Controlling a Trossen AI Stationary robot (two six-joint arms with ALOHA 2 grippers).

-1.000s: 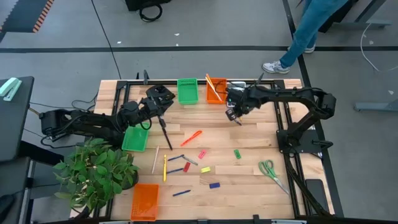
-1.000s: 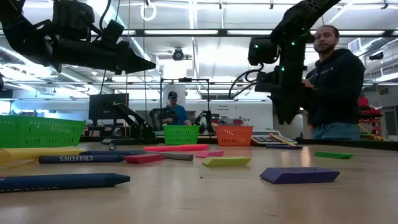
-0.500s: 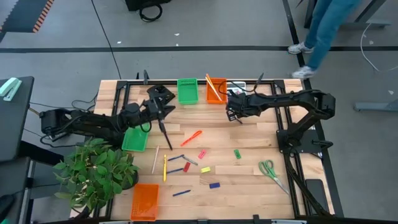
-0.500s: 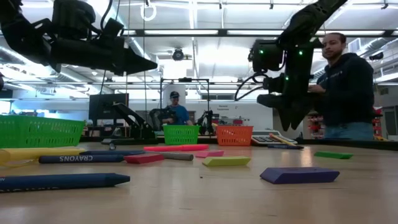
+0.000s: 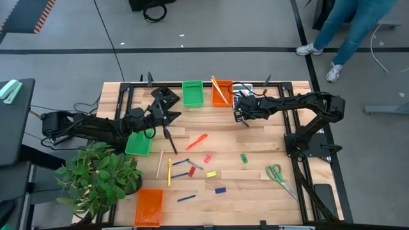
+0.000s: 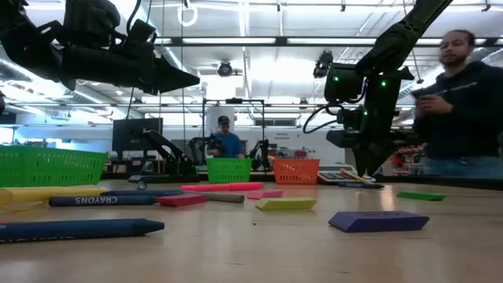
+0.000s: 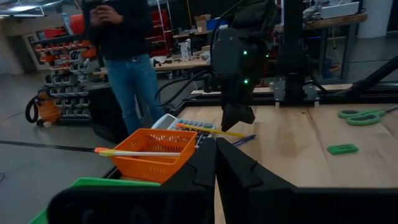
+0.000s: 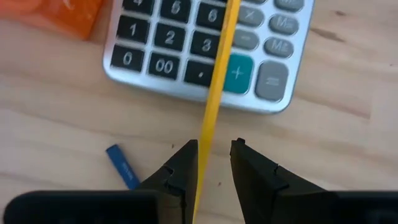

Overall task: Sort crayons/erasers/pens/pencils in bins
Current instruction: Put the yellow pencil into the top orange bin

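**A:** Which step is this?

**B:** Picking up a pencil, I'd say. The right gripper (image 8: 214, 152) hangs over the far side of the table (image 5: 255, 166), at about one o'clock from its middle in the high view. It points down at the grey calculator (image 8: 186, 56).

**A:** Where is the pencil?

**B:** The yellow pencil (image 8: 219, 74) lies across the calculator's keys and runs off its edge, straight into the gap between the two fingers. It sits close against one finger, with a sliver of daylight to the other.

**A:** So it's gripped?

**B:** Not yet. The jaws stand apart, straddling it and pinching nothing.

**A:** And the next move?

**B:** Squeeze onto the shaft, lift it level so it doesn't drag on the keys, then carry it to the orange bin (image 5: 222, 91), at about eleven o'clock from the gripper in the high view. That bin already has a long thin stick resting on it, so it looks like the pencils' home.

**A:** The other arm?

**B:** The left gripper (image 7: 216, 144) waits at about ten o'clock, raised above the table, fingers pressed together on nothing that I can see.
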